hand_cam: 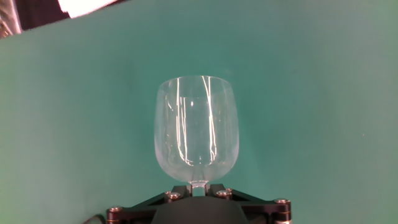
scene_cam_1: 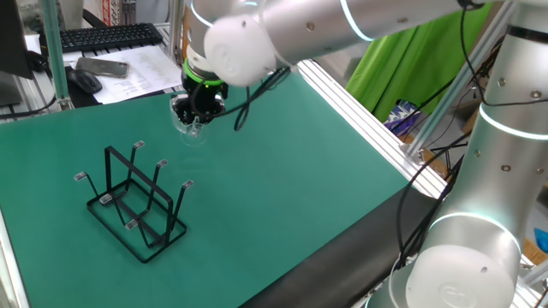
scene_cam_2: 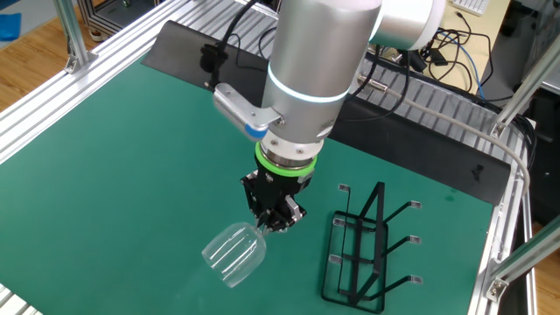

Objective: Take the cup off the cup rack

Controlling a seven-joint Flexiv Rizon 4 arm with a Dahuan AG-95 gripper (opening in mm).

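Cup [scene_cam_2: 234, 254] held clear of the rack [scene_cam_2: 360, 254]
Jaws are clenched on the stem — bowl tipped outward over the desk [scene_cam_2: 131, 157].

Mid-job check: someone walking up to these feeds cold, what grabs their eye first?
First, the clear cup, held by its stem in the shut tool with its bowl tipped sideways above the green mat; the hand view shows the bowl sticking out past the tool. Next, the black wire cup rack, standing apart beside the tool with nothing hanging on its prongs. The big silver arm fills much of both fixed views.
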